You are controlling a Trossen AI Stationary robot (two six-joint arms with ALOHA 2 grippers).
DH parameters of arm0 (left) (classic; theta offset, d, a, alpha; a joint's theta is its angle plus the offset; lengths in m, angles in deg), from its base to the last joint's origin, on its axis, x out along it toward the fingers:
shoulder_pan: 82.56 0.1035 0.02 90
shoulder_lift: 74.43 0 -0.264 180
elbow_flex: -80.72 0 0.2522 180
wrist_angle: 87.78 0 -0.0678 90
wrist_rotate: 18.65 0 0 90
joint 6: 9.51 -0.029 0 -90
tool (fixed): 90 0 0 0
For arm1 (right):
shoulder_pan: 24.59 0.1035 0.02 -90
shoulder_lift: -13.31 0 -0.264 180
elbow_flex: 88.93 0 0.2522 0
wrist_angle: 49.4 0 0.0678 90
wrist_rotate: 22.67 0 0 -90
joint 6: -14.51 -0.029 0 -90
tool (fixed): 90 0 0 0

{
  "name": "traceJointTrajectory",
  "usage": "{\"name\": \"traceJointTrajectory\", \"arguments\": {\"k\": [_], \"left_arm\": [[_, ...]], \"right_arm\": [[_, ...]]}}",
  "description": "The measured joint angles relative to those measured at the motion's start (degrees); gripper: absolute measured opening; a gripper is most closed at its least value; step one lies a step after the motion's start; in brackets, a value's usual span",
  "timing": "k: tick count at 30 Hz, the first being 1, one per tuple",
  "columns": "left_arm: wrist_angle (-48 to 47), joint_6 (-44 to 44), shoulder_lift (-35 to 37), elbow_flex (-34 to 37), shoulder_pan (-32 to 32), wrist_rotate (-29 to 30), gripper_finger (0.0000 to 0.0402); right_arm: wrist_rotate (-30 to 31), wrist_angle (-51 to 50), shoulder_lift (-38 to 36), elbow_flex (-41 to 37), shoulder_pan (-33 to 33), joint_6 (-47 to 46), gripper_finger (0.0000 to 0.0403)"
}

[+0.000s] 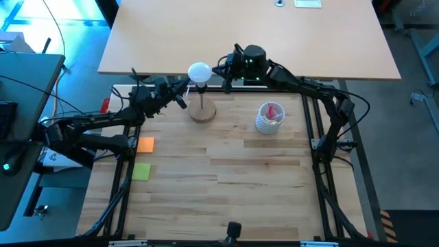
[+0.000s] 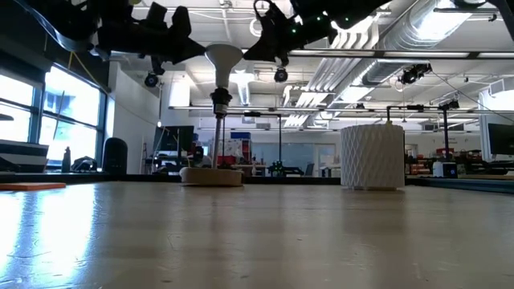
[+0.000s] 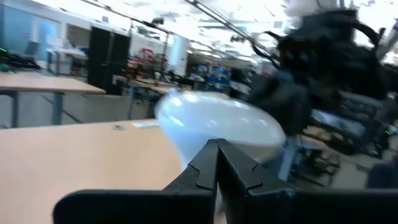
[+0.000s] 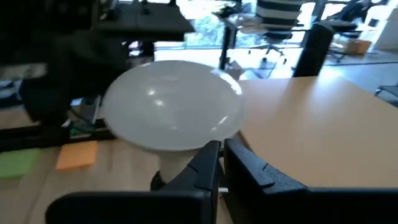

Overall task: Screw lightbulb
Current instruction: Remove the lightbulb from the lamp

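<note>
The bare wooden table [image 2: 257,241] fills the foreground of the low view. Going back to front in the high view, an orange note [image 1: 145,144] and a green note [image 1: 141,171] lie near the left edge. Above them the left gripper [image 1: 180,96] reaches in toward the lightbulb [image 1: 199,71] from the left. In its own wrist view its two dark fingers [image 3: 214,168] are pressed together with no gap, just in front of the white globe, and grip nothing.

The lightbulb stands upright on top of the thin post [image 2: 218,132] of a round wooden base [image 1: 202,111] at the back of the table, its neck down at the post's black top.

The right gripper [image 1: 225,74] sits just to the right of the bulb. In its wrist view its fingers [image 4: 205,168] are also nearly together, close beside the bulb's neck; whether they touch it cannot be told.

Farther right stands a white perforated cup [image 1: 269,118] with pink items inside.
</note>
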Motion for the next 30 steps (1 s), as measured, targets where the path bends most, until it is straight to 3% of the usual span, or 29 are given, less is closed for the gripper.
{"name": "traceJointTrajectory", "arguments": {"k": [11, 30], "left_arm": [[-0.41, 0.26, -0.02, 0.00, -3.77, 1.21, 0.0000], [-0.21, 0.26, 0.00, 0.00, -4.01, 3.30, 0.0000]], "right_arm": [[4.77, 0.74, 0.88, 0.00, -0.52, -0.15, 0.0024], [4.96, -3.50, 0.93, 0.00, -0.58, 0.34, 0.0024]]}}
